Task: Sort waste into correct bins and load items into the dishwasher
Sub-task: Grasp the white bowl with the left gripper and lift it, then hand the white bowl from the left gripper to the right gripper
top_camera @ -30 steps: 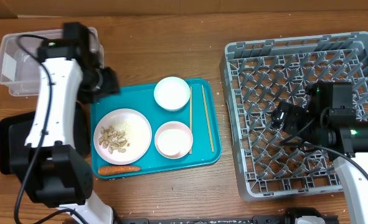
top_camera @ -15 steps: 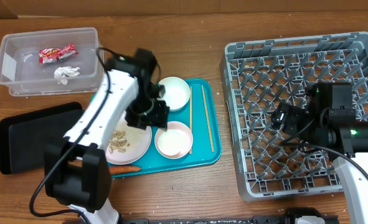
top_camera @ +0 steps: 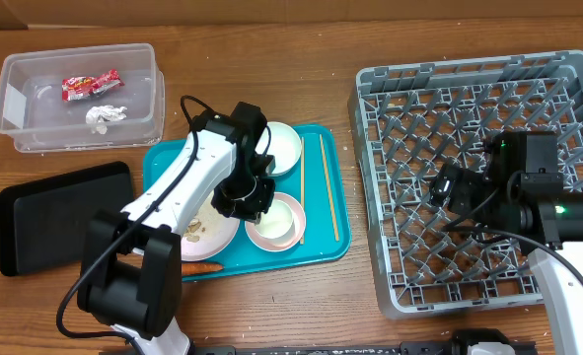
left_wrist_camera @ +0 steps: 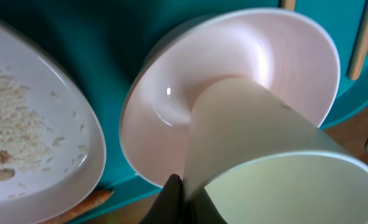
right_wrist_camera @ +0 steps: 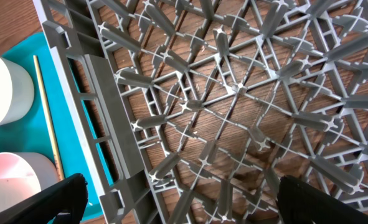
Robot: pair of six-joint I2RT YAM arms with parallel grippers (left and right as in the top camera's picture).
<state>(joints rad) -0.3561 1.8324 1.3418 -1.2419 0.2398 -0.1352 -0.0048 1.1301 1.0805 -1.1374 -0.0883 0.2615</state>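
Overhead, your left pincer sits at the left rim of the near bowl on the teal tray, its gape untellable, so a shallow bite could drop the bowl.

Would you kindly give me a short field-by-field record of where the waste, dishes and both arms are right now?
clear tub: red wrapper and white tissue inside
black tray: nothing seen in it
teal tray: plate, far bowl, near bowl, chopsticks, carrot
plate: rice grains and nut scraps
dish rack: no dishes in it
left gripper: at the cup in the near bowl, one finger inside the cup
right gripper: fingers open above the rack floor
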